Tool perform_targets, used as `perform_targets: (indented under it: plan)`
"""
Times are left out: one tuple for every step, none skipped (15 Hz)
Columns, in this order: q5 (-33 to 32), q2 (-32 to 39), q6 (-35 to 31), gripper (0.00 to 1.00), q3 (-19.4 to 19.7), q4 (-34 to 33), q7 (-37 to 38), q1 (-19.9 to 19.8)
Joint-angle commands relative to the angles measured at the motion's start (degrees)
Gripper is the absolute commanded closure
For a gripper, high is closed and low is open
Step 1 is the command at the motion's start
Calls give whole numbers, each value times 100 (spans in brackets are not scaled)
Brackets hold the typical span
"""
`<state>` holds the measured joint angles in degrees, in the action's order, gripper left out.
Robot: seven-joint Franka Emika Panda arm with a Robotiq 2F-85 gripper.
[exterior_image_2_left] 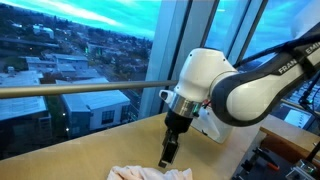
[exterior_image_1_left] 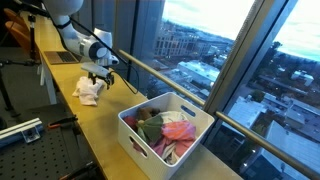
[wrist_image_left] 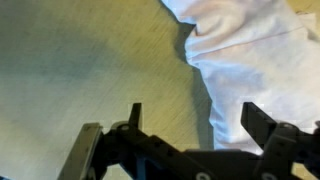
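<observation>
- Tool (wrist_image_left: 192, 110) wide open, gripping nothing.
- It hangs at the edge of the white cloth (wrist_image_left: 250, 50) on the bench (wrist_image_left: 80, 60).
- Laundry basket (exterior_image_1_left: 195, 140) stands well apart.

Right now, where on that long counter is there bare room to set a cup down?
Bare counter lies between the white cloth and the basket; the wrist view shows more beside the cloth. Crowded: the basket brims with clothes, and the open gripper hangs at the cloth's edge.
</observation>
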<state>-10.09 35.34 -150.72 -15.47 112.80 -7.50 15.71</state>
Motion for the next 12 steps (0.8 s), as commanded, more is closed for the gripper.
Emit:
perform_targets:
  plan:
    - [-70, 830, 344, 0, 41, -911, -60, 496]
    - [-87, 1023, 438, 0, 49, -1120, -41, 638]
    - [-81, 1153, 557, 0, 34, -1297, -55, 740]
    - [-100, 1327, 675, 0, 53, -1509, -51, 865]
    - [-103, 1451, 815, 0, 52, -1689, -70, 950]
    - [-109, 1553, 936, 7, 59, -1850, -79, 1024]
    - [-135, 1685, 1063, 26, 97, -2052, -69, 1110]
    - [-140, 1748, 1173, 32, 98, -2168, -87, 1143]
    - [-180, 1797, 1282, 42, 148, -2290, -80, 1179]
    - [-193, 1819, 1379, 48, 178, -2369, -79, 1174]
    - [-208, 1827, 1450, 57, 208, -2430, -68, 1165]
    - [-209, 1828, 1505, 64, 232, -2468, -74, 1121]
